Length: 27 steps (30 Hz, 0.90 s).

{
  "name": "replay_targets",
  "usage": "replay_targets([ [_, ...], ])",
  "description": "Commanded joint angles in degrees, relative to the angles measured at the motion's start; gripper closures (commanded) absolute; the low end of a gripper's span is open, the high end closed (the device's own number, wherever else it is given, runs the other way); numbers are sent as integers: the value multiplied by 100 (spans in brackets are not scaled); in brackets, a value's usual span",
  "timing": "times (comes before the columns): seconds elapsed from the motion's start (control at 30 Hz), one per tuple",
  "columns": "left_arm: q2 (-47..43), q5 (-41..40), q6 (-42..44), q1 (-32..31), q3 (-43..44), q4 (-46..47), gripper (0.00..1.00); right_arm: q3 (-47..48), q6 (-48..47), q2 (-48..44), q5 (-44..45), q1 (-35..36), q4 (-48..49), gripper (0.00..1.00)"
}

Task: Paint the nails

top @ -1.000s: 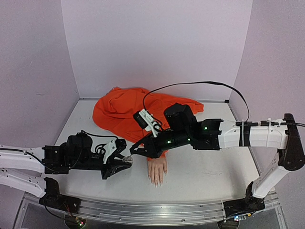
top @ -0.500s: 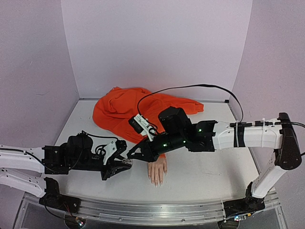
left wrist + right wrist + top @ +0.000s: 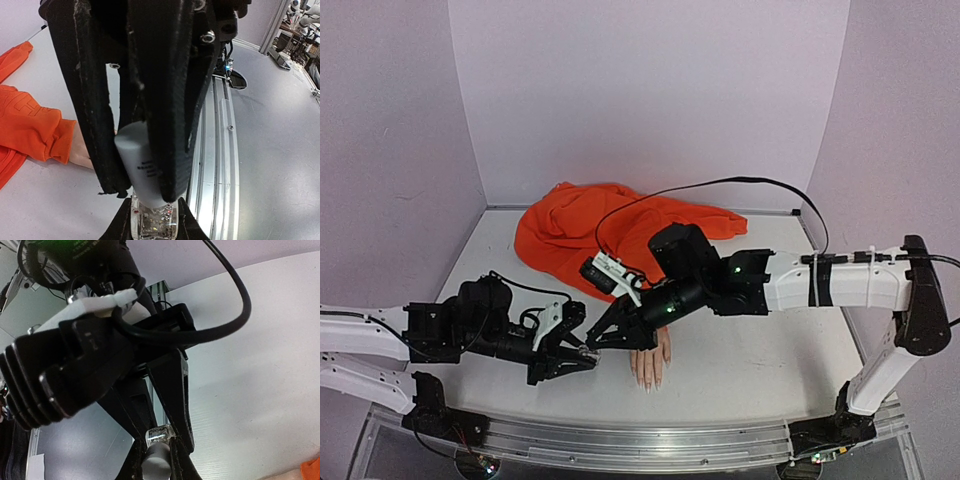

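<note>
Left hand (image 3: 142,192) and right hand (image 3: 159,437) both clench the small bottle (image 3: 152,225) (desk (image 3: 750,370) open rightward, near edge close), pale glossy nails (image 3: 646,383) beside them.

And here we are in a robotics lab, folks, no question! Plain lilac walls (image 3: 650,90) box in a white table (image 3: 750,350) on three sides like a test cell. Two robot arms, the left arm (image 3: 360,340) and the right arm (image 3: 850,285), are bolted to an aluminium rail (image 3: 620,445), with a black cable (image 3: 720,182) looping overhead. A mannequin hand (image 3: 650,362) lies there as a prop. Off the table's edge, the left wrist view catches a grey floor (image 3: 270,150), a metal frame post (image 3: 272,25) and more gear (image 3: 300,20) behind it.
</note>
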Motion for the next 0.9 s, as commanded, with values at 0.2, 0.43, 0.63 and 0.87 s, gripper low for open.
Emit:
replay_targets([
  [0.2, -394, -554, -7, -10, 867, 406, 100, 334, -868, 219, -422, 38, -726, 100],
  [0.43, -252, -1497, 48, -9, 1274, 361, 100, 486, -484, 557, 18, 36, -753, 100],
  [0.63, -134, -2473, 339, -10, 1420, 376, 100, 788, 383, 961, 545, 65, -764, 100],
  [0.87, 61, -3381, 348, -13, 1391, 852, 100, 1112, 3492, 1350, 2418, 565, -213, 100],
])
